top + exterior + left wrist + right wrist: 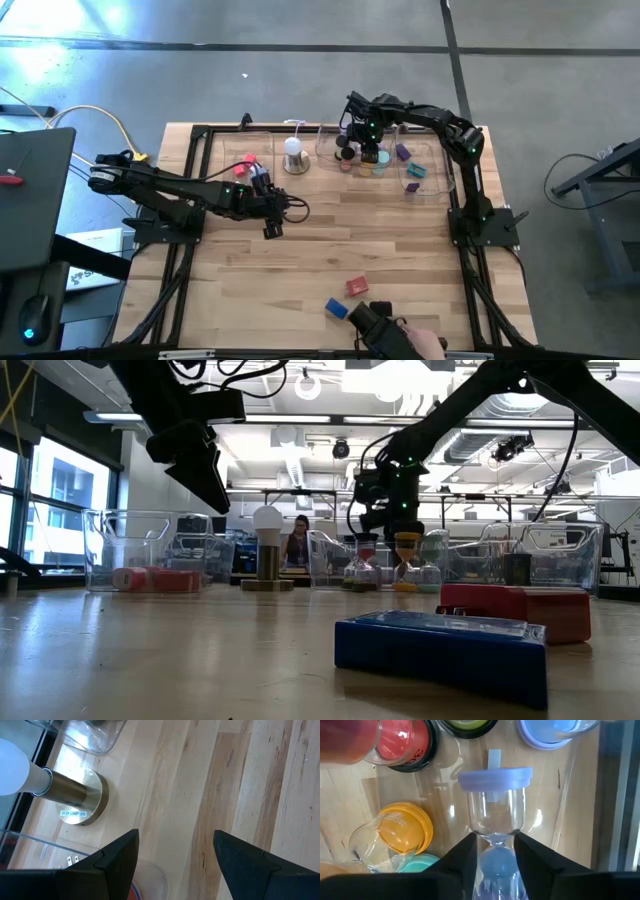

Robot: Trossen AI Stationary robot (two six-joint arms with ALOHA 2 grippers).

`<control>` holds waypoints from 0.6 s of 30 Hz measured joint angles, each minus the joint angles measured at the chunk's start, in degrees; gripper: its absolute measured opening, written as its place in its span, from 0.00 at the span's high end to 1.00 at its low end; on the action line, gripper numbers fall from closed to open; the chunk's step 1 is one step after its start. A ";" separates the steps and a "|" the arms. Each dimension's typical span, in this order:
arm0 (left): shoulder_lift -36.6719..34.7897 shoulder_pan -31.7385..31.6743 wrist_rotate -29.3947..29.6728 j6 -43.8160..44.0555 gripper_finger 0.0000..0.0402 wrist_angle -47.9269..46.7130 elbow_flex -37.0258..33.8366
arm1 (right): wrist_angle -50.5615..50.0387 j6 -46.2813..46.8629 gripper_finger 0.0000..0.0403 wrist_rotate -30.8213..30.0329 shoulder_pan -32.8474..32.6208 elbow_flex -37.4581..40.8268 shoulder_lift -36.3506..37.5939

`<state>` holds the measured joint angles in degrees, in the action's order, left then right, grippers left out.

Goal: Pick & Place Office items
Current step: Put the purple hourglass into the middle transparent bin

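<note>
Blue sand timer (495,820) pinched at its waist between right jaws, left jaws spread over bare table (330,240).

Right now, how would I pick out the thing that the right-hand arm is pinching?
Look in the middle clear tray at the table's far edge. The right gripper pinches the narrow glass waist of a small hourglass. Its lilac cap sets it apart from the orange- and red-capped neighbours.

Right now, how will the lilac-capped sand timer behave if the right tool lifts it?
The sand timer is probably fragile: clear, glass-like, with a thin waist where the right tool grips. Smooth, so likely slippery. Tall on small caps, it may tip.
</note>
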<state>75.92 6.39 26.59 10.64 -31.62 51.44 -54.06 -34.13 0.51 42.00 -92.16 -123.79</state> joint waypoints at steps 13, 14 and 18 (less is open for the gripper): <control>0.00 -0.01 0.00 0.02 0.39 0.52 0.00 | 0.34 -0.48 0.91 0.34 0.00 0.04 0.00; 0.00 0.00 0.00 0.02 0.39 0.50 0.00 | 0.34 -0.52 0.91 0.14 0.00 0.03 0.02; 0.00 -0.02 0.00 0.02 0.39 0.50 0.00 | 0.39 -0.70 0.90 0.38 0.00 0.02 0.02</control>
<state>75.92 6.37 26.59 10.66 -31.12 51.44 -53.67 -34.83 0.89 42.00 -92.14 -123.76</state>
